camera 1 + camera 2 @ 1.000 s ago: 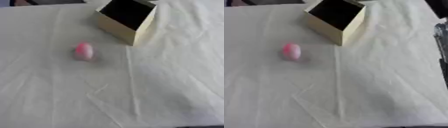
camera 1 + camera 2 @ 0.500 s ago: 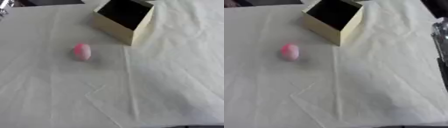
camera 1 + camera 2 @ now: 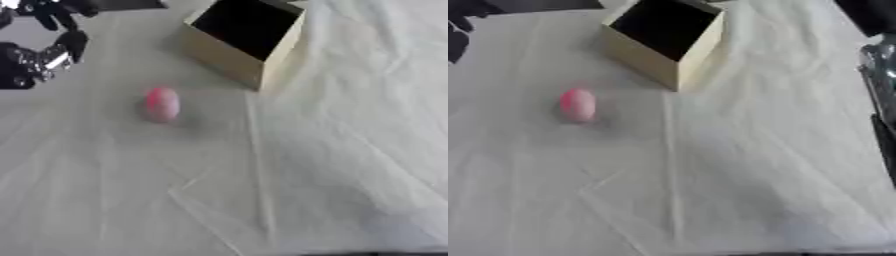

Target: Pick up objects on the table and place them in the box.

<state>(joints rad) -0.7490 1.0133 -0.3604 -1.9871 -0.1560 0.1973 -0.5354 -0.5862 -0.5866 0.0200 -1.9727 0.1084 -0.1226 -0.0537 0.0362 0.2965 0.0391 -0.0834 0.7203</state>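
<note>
On tabletop (image 3: 332, 165), left of centre: pink egg-shaped object (image 3: 162, 104), untouched, well apart from open box (image 3: 243, 42). Box interior dark, contents unseen. Left hand (image 3: 39, 52) upper left, fingers relaxed, empty. Pick and place both outstanding.

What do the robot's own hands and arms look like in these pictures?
The left hand is black with silver metal parts at the joints, and its fingers are dark and slim. Of the right arm only a black and silver strip shows at the edge.
</note>
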